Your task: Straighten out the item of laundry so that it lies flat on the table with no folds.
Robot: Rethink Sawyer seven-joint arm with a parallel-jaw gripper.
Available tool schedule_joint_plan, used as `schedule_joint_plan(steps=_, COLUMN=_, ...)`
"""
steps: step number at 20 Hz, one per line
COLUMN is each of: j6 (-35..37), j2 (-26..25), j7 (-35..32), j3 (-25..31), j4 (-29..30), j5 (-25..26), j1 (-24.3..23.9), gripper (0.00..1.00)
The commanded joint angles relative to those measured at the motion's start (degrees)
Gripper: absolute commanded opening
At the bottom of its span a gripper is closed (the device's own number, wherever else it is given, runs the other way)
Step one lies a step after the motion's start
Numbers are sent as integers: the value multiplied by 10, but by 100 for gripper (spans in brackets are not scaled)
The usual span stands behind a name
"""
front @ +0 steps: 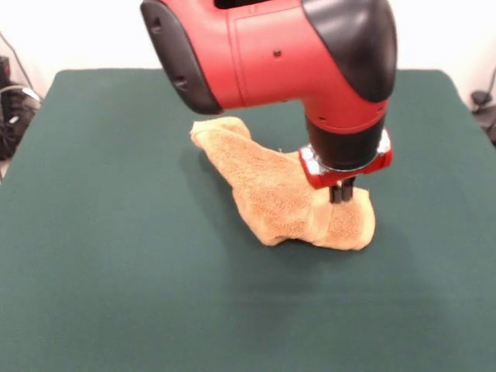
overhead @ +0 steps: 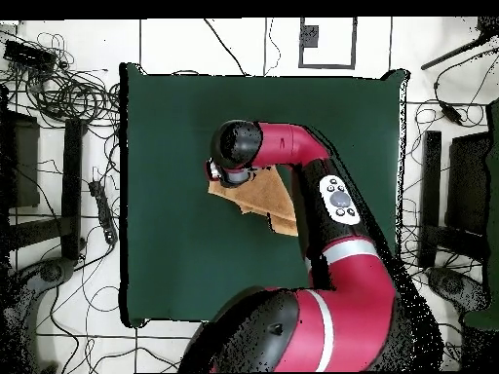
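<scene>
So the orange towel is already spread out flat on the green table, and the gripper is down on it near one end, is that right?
Not quite. The towel is not flat: the front view shows it bunched into a long, crumpled strip with folds. The rest holds: it lies on the green table, and the gripper is down on it near one end.

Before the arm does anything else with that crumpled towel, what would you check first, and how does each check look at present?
1. Towel flat: not ok, it lies bunched with folds.
2. Gripper on the towel: ok, its tips meet the cloth at one end.
3. Grip secure: cannot tell, the fingers look close together but the pinch is hidden.
4. Towel within the table: ok, well away from every edge.
5. Green cloth around it for spreading: ok.
</scene>
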State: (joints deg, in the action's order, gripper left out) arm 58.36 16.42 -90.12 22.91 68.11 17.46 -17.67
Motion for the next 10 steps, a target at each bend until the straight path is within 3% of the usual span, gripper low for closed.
schedule_joint_plan(steps=1, j6=-36, j2=-25, j7=-47, j3=-4, j4=15, j5=13, j1=35, gripper=0)
schedule_joint_plan(steps=10, j6=-33, j2=-22, j7=-40, j3=-4, j4=10, j5=4, j1=41, gripper=0)
